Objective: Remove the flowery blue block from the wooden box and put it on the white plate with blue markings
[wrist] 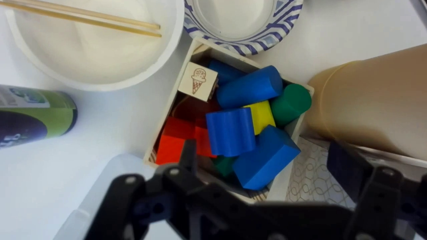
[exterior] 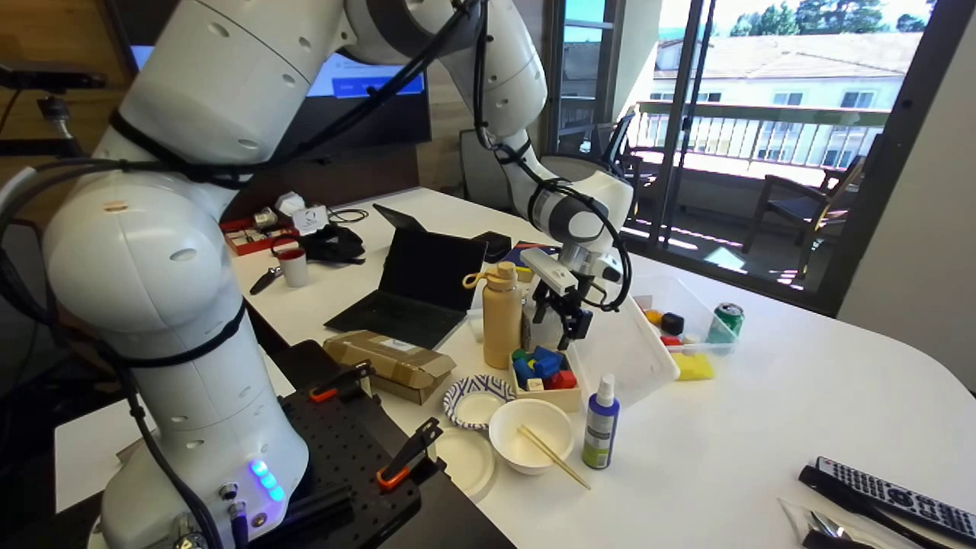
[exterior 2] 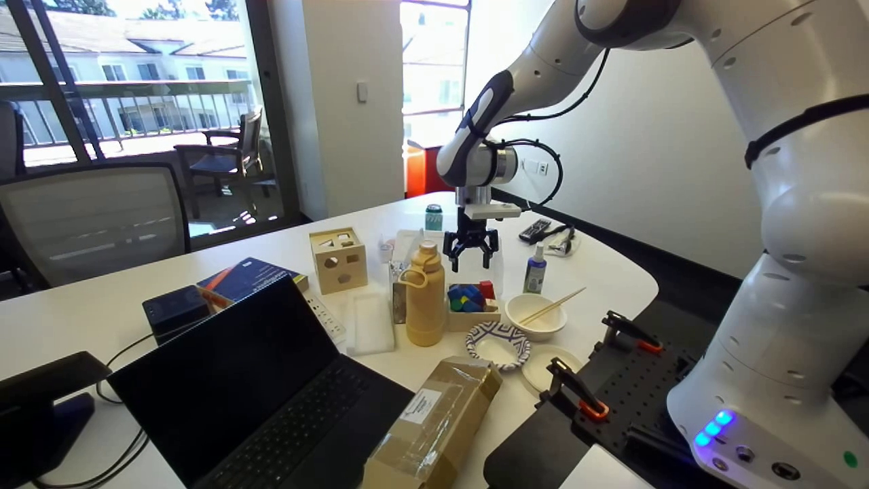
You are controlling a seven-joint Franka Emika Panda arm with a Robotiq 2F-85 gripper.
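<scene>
The flowery blue block (wrist: 231, 132), bright blue with scalloped sides, lies on top of other blocks in the wooden box (wrist: 281, 188) in the wrist view. The box stands on the table in both exterior views (exterior: 553, 401) (exterior 2: 468, 321); there I cannot single out the block among the blue ones. The white plate with blue markings (wrist: 267, 40) is beside the box, also in both exterior views (exterior: 476, 410) (exterior 2: 497, 348). My gripper (wrist: 263, 150) is open and empty, above the box; it shows in both exterior views (exterior: 553, 328) (exterior 2: 470, 261).
A white bowl (exterior: 511, 442) with chopsticks and a spray bottle (exterior: 600, 435) stand close to the box. A tall tan bottle (exterior 2: 426, 305) stands right beside it. A clear plastic bin (exterior: 625, 362), a cardboard box (exterior 2: 441, 421), a plain plate (exterior 2: 543, 367) and a laptop (exterior 2: 237, 380) are around.
</scene>
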